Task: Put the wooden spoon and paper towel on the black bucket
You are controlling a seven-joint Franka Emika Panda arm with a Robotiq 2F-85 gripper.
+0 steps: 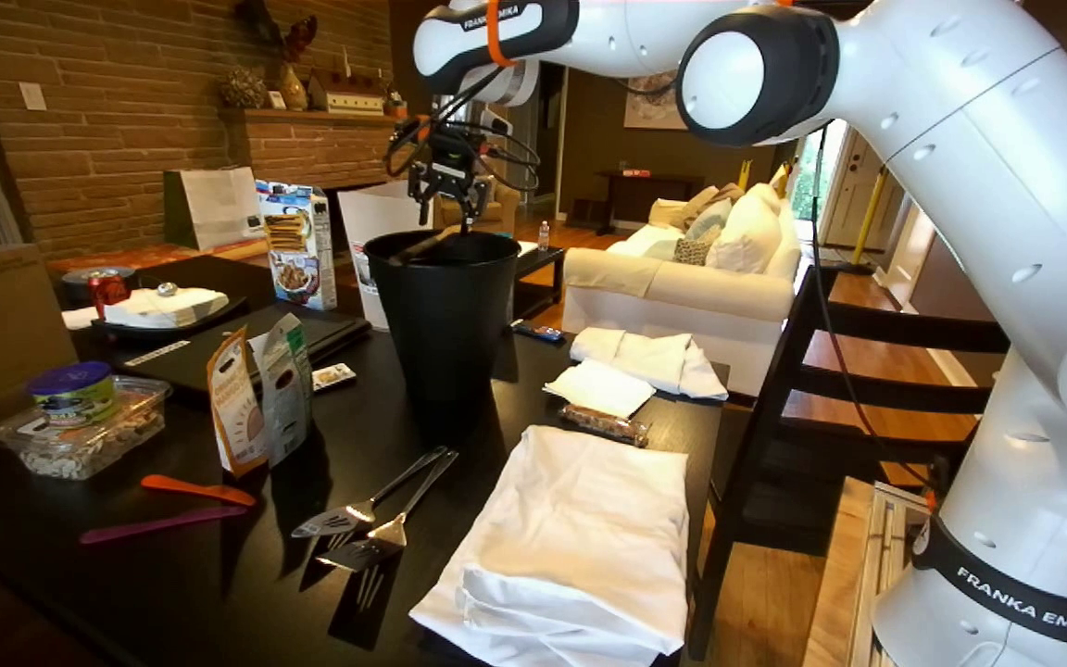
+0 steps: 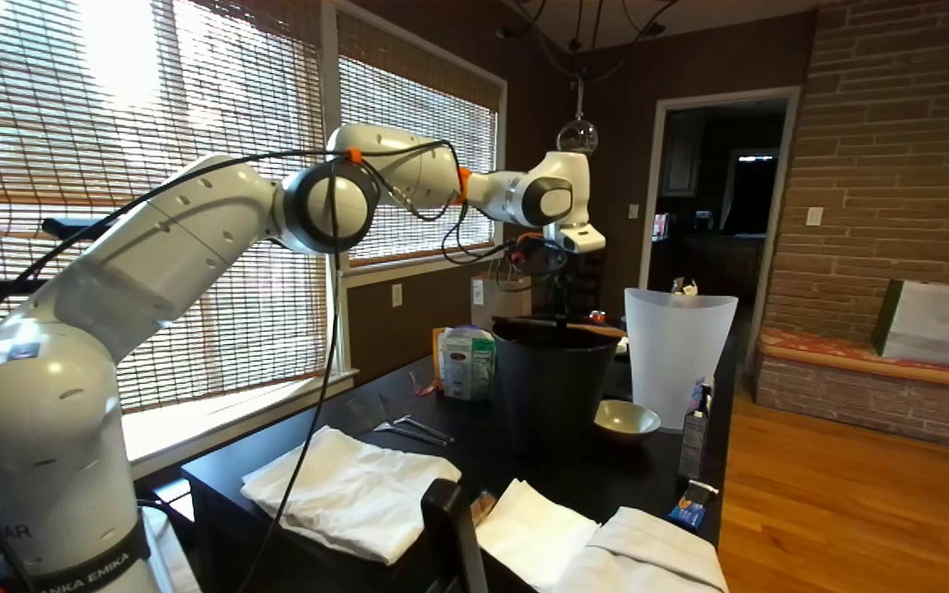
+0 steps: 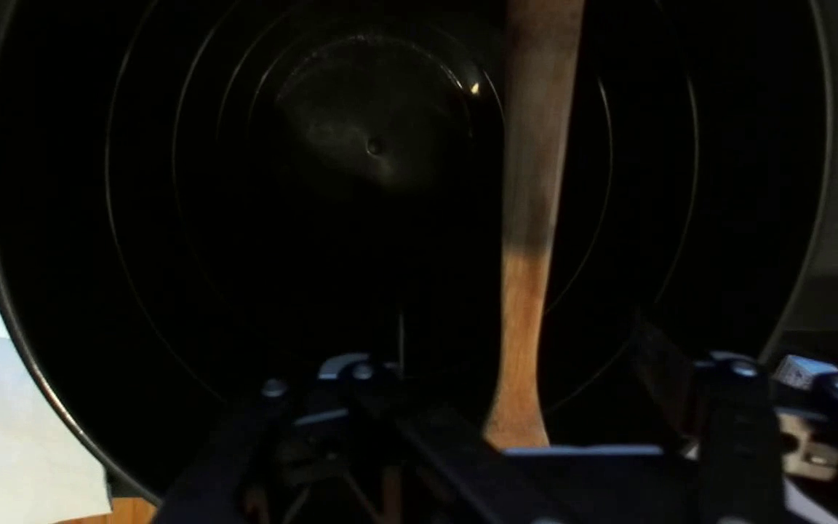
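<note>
Wrist view: wooden spoon (image 3: 535,167) lay right across the black bucket (image 1: 441,324)

The gripper (image 1: 445,222) was at the bucket's mouth with its fingers spread well apart, and the spoon ran through the gap between them, loose rather than pinched (from the wrist angle there was clear space either side of it, anyway). In both exterior views the spoon spanned the opening, though I couldn't tell if both ends actually touched the rim. The bucket itself stood upright on the dark table (image 1: 246,593).

The paper towel (image 1: 600,387), as best I could make out, was the thin white sheet lying on that table, between a folded cloth napkin (image 1: 654,359) and a wrapped snack bar (image 1: 603,424).

In an exterior view there was also a big white cloth (image 1: 580,528), two metal spatulas (image 1: 339,521) near it, a pair of food pouches (image 1: 285,394), an orange knife (image 1: 198,489) and a purple knife (image 1: 163,525). A shallow bowl (image 2: 627,418) sat near the bucket in an exterior view.
</note>
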